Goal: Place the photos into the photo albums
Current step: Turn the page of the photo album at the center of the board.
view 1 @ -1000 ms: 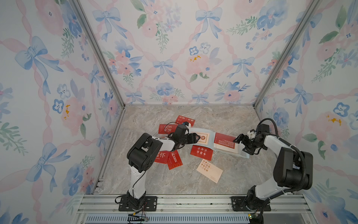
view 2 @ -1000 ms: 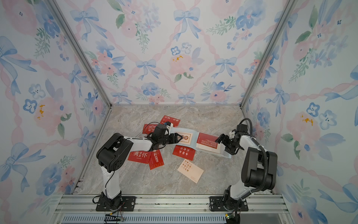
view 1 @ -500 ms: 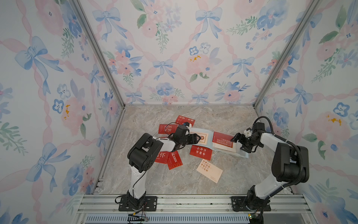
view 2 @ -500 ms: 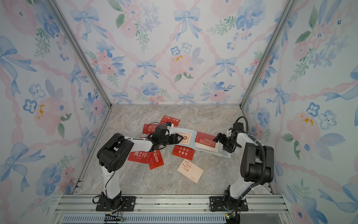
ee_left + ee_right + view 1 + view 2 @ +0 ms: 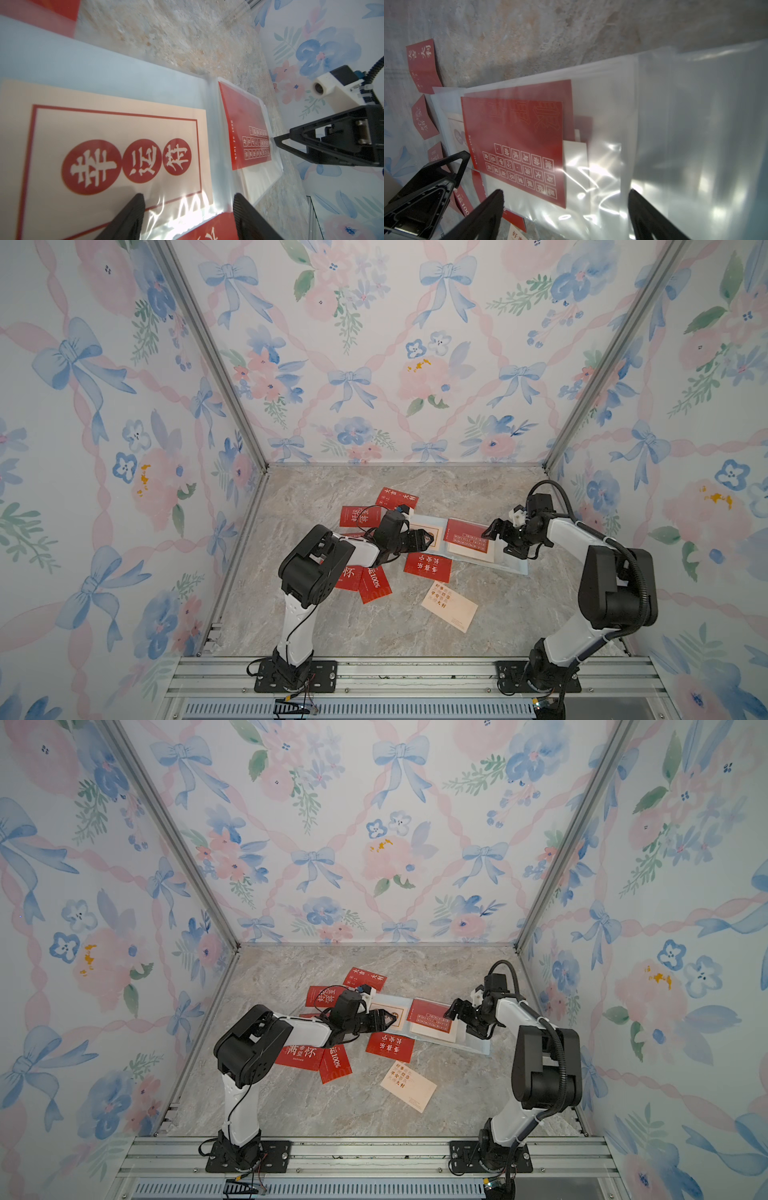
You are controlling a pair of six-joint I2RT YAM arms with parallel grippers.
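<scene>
- Right pincer (image 5: pixel 566 193), spread and empty, has edged toward the left pincer (image 5: pixel 188 196); the red photo (image 5: pixel 512 145) just ahead of it has slid spineward on the photo album (image 5: pixel 124 70), likely seating deeper.
- Spread too, the left pincer rests on the opposite page.
- Despite glare, film visibly covers most of that photo.

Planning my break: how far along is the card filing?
Done: a circle-print cream card sits sleeved in the album. In hand: a red grid card, seemingly part-sleeved; left gripper and right gripper open, holding nothing. Left: six loose red cards, one loose cream card.
</scene>
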